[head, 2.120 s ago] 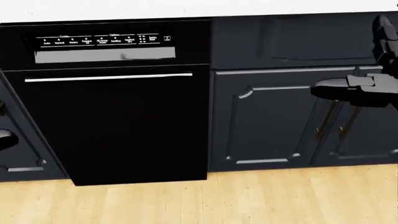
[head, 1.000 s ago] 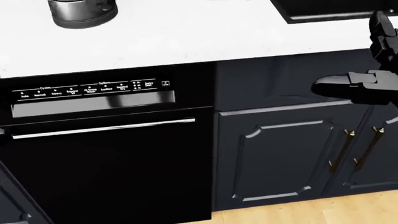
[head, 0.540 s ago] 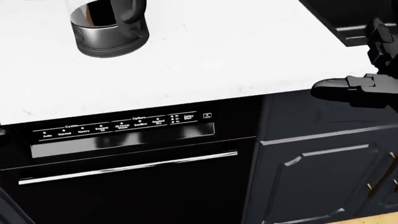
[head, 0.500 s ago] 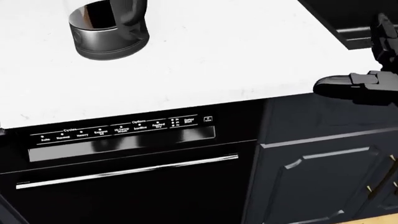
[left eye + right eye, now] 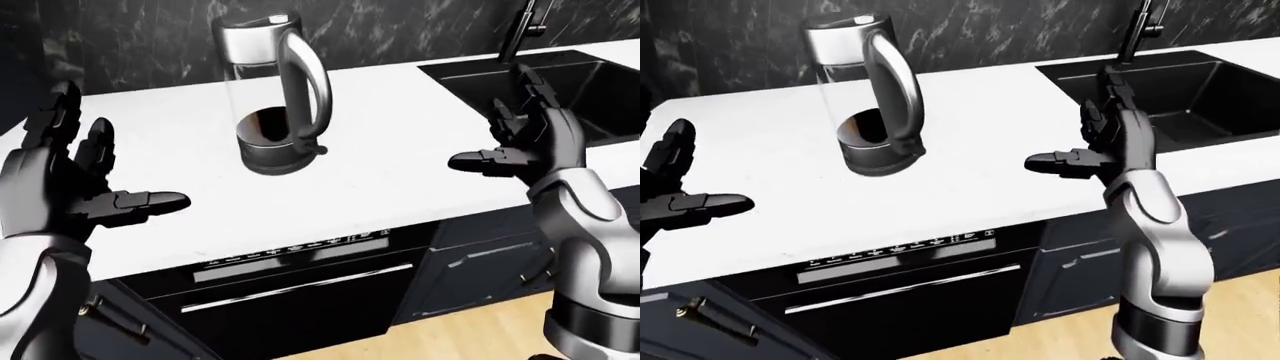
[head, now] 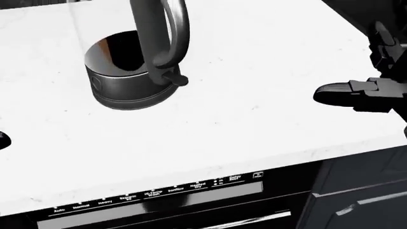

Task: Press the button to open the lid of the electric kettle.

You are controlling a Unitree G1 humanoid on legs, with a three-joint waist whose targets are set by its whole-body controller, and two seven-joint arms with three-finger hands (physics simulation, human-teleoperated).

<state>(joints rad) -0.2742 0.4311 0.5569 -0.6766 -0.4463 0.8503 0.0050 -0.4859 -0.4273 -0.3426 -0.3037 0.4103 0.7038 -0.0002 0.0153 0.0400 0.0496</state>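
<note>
One electric kettle (image 5: pixel 272 90) is all this job is about, and it stands in the upper middle of the left-eye view on the white countertop (image 5: pixel 400 157), with the black sink (image 5: pixel 560 82) off at the upper right. It's a tall, clear-walled cylinder with a brushed-metal lid (image 5: pixel 252 30) on top, a dark metal base (image 6: pixel 124 90), and a big looped handle (image 5: pixel 305 82) running down its right side. The lid looks closed. I can't make out the button itself; my guess is it sits near the top of the handle, next to the lid.

Handling-wise I'd call it stiff, smooth and a bit slippery, and the see-through wall could be fragile. It looks empty, so probably light, which means a hard poke might tip or slide it on that glossy counter. No need to grab it, really: just one fingertip pressing straight down on the button, maybe with the other hand steadying the handle.

Both hands are spread wide and holding nothing. The left hand (image 5: pixel 75 187) hovers at the middle left, the right hand (image 5: pixel 530 146) at the middle right, both well apart from the kettle. Below the counter there's a black dishwasher (image 5: pixel 300 292) with a steel bar handle.
</note>
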